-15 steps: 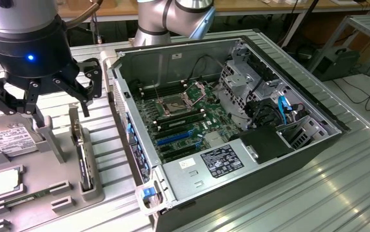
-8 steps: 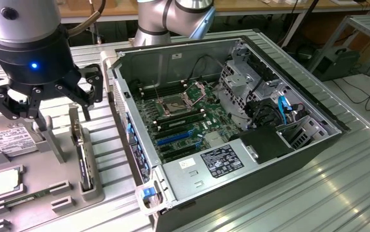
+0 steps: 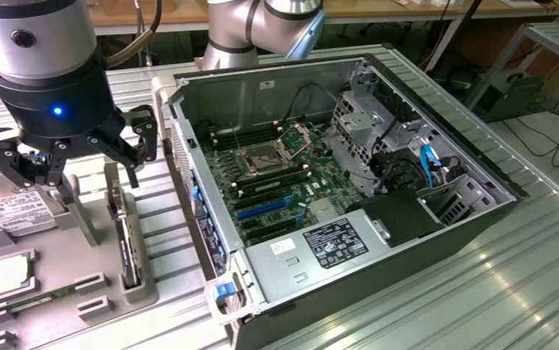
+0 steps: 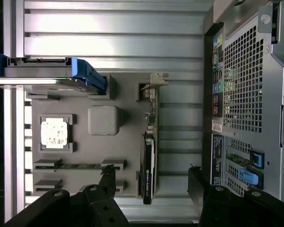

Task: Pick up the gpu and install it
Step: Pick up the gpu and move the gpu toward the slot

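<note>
Jaws apart above the gpu, nothing gripped yet.
Hanging wide and empty, the gripper [image 3: 75,171] was over the grey parts holder [image 3: 85,273], where the gpu [image 4: 149,158] stood on edge in its slot, with a finger on either side in the wrist view and no contact visible. Just beside it, the open computer case [image 3: 377,80] showed bare blue expansion slots [image 3: 260,209], so I judged that pickup and install were both undone.
</note>
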Robot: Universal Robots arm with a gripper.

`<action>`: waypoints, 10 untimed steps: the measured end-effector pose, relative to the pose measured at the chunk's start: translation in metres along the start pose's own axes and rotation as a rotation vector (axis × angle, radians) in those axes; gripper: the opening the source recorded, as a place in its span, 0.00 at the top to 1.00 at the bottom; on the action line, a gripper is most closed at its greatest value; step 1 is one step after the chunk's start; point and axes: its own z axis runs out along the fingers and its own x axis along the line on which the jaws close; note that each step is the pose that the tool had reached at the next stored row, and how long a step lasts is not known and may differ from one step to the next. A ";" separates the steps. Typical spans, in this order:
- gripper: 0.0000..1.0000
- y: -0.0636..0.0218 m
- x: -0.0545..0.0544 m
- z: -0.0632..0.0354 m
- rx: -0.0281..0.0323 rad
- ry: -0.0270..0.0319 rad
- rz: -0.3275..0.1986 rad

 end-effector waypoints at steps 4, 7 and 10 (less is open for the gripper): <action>0.28 -0.0025 0.000 0.0054 0.0000 0.0000 0.000; 0.28 -0.0037 0.000 0.0082 0.0000 0.0000 0.000; 0.28 -0.0051 0.000 0.0112 0.0000 0.0001 0.000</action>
